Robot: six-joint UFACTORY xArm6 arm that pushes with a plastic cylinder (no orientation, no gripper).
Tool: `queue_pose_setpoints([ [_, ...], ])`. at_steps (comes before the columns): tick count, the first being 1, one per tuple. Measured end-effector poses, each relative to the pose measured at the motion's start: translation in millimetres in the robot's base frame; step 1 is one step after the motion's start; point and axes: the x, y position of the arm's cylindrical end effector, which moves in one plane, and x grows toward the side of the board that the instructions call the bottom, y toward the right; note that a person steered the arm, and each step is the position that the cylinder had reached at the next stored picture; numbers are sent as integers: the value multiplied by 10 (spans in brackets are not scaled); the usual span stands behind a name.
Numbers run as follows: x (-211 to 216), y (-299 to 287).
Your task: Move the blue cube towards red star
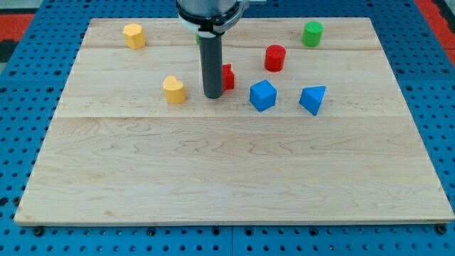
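Observation:
The blue cube [262,95] sits on the wooden board [227,171], right of centre in the upper half. The red star [227,76] lies up and left of it, mostly hidden behind my rod. My tip [213,95] rests on the board just left of the red star's lower edge, about a cube's width to the left of the blue cube and not touching it.
A blue triangular block [313,99] lies right of the blue cube. A red cylinder [275,57] and a green cylinder [312,33] stand above. A yellow heart [173,89] lies left of my tip, and a yellow block [134,35] at upper left.

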Motion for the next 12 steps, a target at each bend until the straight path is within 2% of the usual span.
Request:
queue_pose_setpoints([
  [2, 38, 84],
  [4, 811, 379],
  [5, 522, 930],
  [9, -379, 1198],
  [10, -336, 955],
  [12, 383, 854],
])
